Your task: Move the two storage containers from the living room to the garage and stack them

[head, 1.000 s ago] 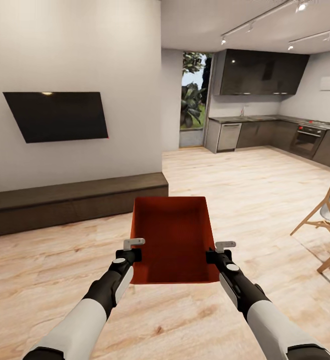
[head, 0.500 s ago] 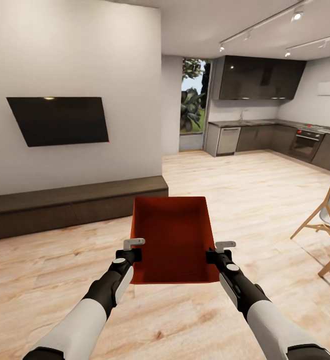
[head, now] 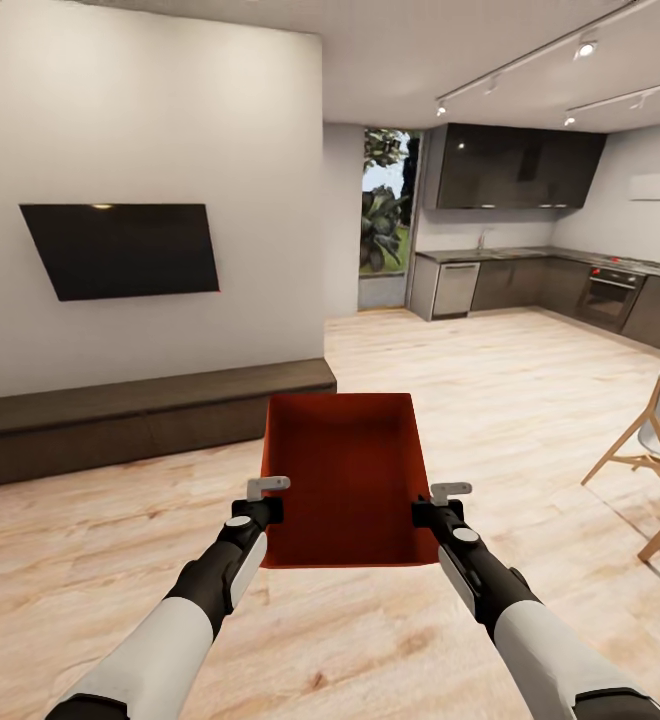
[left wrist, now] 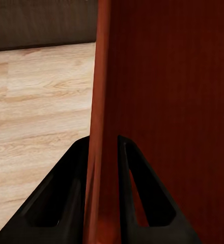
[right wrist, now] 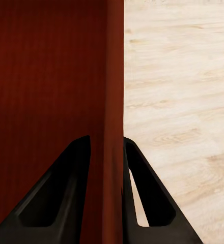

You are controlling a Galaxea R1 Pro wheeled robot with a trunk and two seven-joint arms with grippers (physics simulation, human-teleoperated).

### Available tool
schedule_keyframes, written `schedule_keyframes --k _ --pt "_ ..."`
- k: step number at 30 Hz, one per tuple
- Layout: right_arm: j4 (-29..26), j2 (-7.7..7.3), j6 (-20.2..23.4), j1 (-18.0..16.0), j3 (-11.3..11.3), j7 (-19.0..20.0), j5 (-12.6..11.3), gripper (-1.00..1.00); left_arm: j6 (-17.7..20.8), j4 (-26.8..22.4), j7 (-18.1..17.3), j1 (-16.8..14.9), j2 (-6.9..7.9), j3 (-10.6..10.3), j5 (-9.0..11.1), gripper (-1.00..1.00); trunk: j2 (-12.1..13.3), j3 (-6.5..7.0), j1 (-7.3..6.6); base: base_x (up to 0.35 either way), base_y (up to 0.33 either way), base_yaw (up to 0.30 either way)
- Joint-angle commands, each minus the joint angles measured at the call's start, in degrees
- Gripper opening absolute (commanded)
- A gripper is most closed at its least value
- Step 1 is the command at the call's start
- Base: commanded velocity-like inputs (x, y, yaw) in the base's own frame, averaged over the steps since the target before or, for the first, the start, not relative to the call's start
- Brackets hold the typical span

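Note:
An orange-red open-top storage container (head: 345,470) hangs level in front of me, carried above the light wood plank floor (head: 490,380). My left gripper (head: 267,507) is shut on its left wall, and the wrist view has that wall (left wrist: 99,127) pinched between the two black fingers (left wrist: 66,203). On the opposite side my right gripper (head: 425,512) is shut on the right wall (right wrist: 114,101), again clamped between both fingers (right wrist: 66,198). The bin is empty inside.
A long low dark bench (head: 140,415) runs under a wall-mounted black TV (head: 120,250) at the left. A wooden-legged chair (head: 650,450) stands at the right edge. Far ahead are dark kitchen cabinets (head: 540,285) and a tall window (head: 383,205). Open plank floor lies ahead.
The whole view has shifted: the room has slid slightly downward and the kitchen looks a little farther left, so the camera moved. Both grippers and the bin keep the same pose.

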Motion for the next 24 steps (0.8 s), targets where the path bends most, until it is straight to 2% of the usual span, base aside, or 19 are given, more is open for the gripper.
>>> schedule_keyframes --k 1,17,24 --pt "-0.3 0.00 0.0 -0.1 -0.2 -0.2 0.3 -1.00 0.3 0.1 0.6 0.0 0.00 -0.3 1.0 -1.00 -0.1 -0.03 0.04 0.000 0.000 0.000" --pt "-0.3 0.04 0.0 -0.1 -0.2 -0.2 0.3 -1.00 0.3 0.1 0.6 0.0 0.00 -0.3 1.0 -1.00 -0.1 1.39 0.04 0.000 0.000 0.000" --pt "-0.3 0.04 0.1 -0.1 -0.2 -0.2 0.4 -1.00 0.3 0.0 0.6 0.0 0.00 -0.3 1.0 -1.00 -0.1 1.52 0.04 0.000 0.000 0.000"
